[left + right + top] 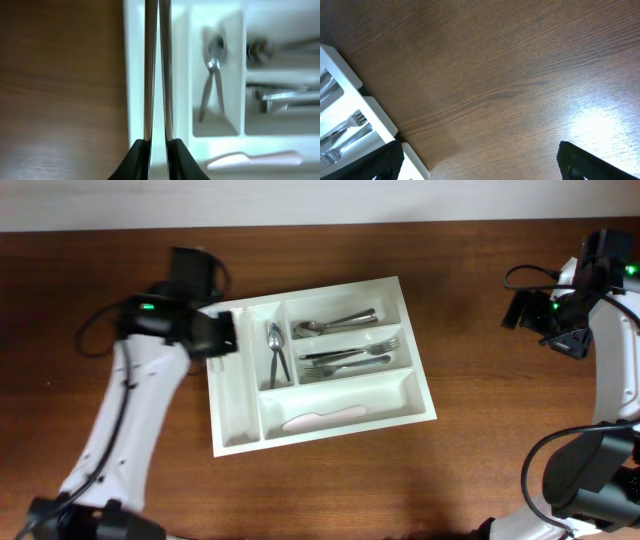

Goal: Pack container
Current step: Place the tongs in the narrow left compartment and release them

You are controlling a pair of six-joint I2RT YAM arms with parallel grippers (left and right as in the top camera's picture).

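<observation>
Large white rectangular plastic cutlery tray [232, 425], left gripper [159, 148] at its 9 o'clock edge.
Left's hold: thin metal sticks; right gripper [480, 159], out at 3 o'clock, spread wide.

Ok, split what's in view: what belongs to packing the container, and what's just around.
Job:
container
thin metal sticks, two, at the left gripper
cutlery already in it: spoons, forks, small utensils, white-handled piece

Just around:
wooden table
right gripper, open over bare wood
</observation>
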